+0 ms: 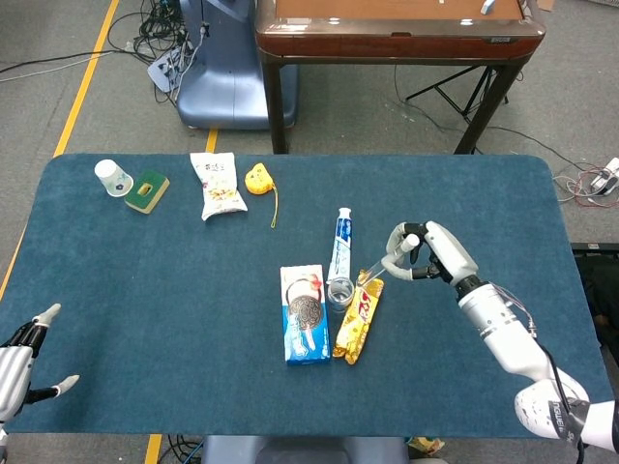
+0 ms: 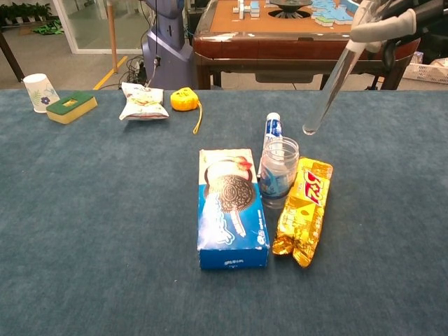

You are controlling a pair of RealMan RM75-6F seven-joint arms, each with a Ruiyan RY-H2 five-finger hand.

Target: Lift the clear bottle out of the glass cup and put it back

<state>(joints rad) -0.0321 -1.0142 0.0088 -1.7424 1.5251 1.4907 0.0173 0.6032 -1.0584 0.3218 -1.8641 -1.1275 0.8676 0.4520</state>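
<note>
On the blue felt table (image 1: pixel 145 319), near its centre, the blue rectangular cookie box (image 1: pixel 304 314) lies against the small clear glass cup (image 2: pixel 279 168). Toward the right edge, the right hand (image 1: pixel 426 256) grasps the clear slender tube-shaped bottle (image 2: pixel 330 84), tilted in the air above the cup. At the front-left corner, the left hand (image 1: pixel 24 353) is released, fingers spread.

Right hand (image 1: pixel 423 253) raised, fingers curled in a grip; left hand (image 1: pixel 21 360) also raised, fingers spread.
</note>
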